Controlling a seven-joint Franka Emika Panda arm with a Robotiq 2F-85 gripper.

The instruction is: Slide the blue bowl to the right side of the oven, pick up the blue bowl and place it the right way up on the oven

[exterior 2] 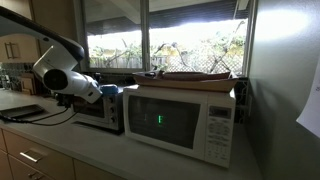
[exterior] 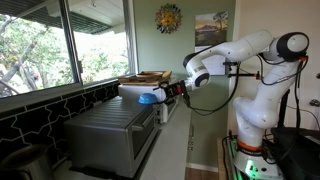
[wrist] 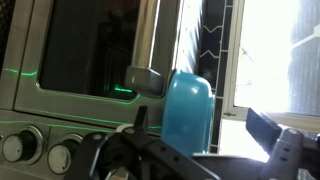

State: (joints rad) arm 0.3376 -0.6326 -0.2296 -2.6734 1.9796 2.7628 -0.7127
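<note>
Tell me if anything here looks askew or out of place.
The blue bowl, at the oven's top edge by the end effector, looks tipped rather than upright in the wrist view. Nothing appears spilled or damaged.

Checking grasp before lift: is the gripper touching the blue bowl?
Cannot tell. Wrist view: the blue bowl overlaps the dark frame of the gripper, with neither contact nor gap plain. In both exterior views they blur together.

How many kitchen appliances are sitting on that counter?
2: the grey oven, nearest the gripper beside the blue bowl, and the white microwave beside it. More may be hidden.
</note>
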